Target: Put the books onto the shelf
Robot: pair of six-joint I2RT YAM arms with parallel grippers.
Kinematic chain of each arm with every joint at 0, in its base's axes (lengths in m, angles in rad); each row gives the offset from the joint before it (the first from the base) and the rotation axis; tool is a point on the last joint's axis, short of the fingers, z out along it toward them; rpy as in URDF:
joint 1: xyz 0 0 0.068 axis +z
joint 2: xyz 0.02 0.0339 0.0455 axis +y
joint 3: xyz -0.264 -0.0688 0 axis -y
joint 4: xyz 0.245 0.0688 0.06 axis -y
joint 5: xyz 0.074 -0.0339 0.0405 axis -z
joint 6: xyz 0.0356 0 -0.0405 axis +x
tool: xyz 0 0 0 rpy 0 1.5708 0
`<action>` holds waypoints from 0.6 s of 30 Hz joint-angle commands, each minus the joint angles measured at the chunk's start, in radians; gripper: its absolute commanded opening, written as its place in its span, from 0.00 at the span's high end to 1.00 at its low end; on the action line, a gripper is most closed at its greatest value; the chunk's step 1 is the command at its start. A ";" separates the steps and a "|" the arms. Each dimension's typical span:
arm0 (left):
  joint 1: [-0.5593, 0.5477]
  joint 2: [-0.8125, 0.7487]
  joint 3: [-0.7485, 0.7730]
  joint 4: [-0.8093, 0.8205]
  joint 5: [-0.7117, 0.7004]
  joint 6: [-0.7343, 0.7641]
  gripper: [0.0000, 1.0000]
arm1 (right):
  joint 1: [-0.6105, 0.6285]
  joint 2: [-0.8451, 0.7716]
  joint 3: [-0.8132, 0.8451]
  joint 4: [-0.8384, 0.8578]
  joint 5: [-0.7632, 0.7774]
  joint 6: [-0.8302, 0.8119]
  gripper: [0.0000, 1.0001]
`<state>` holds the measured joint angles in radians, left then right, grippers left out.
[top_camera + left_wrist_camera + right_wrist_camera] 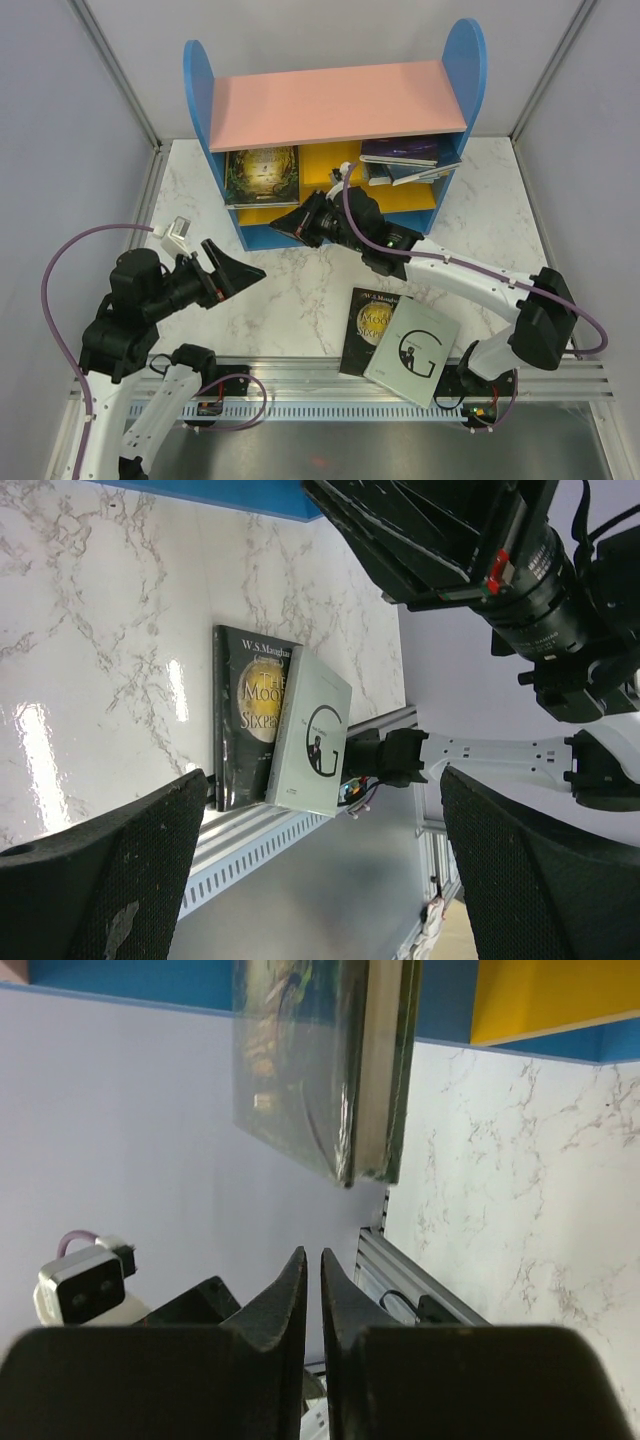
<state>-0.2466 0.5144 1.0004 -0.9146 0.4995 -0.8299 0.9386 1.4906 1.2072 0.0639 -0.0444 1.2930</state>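
Right end effector (313, 1253) is nearly closed: only a thin slit between the fingers, nothing in it. It sits high in front of the shelf (330, 100), left of centre. It is close to the green-gold forest book (262, 177) and, in the right wrist view, apart from that book's edge.

The green-gold book lies flat in the left half of the shelf with its cover facing up. I can't tell which board it rests on.

In the right half of the shelf, a small stack of dark books (400, 155) lies flat on a yellow board. One lighter book at the stack's lower edge is tilted against the rest.

Left end effector (242, 270) is open wide and empty. It hangs over the left part of the marble table (300, 300), well apart from the shelf and pointing toward the middle.

Two books are still on the table at the near edge, by the right arm's base. One is a black book (362, 325) with a gold moon on the cover. The other is a pale grey book with a large "G" (412, 350), which lies on top of the black book's right part. The grey book's near corner reaches onto the metal rail (300, 385). Neither end effector touches these two.
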 commanded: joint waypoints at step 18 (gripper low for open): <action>0.000 0.032 0.086 -0.076 0.022 0.129 0.02 | -0.038 0.261 0.284 0.030 0.000 -0.004 0.91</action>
<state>-0.2466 0.5331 1.0508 -0.9745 0.4999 -0.7574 0.9180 1.7222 1.4239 0.0525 -0.0330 1.2934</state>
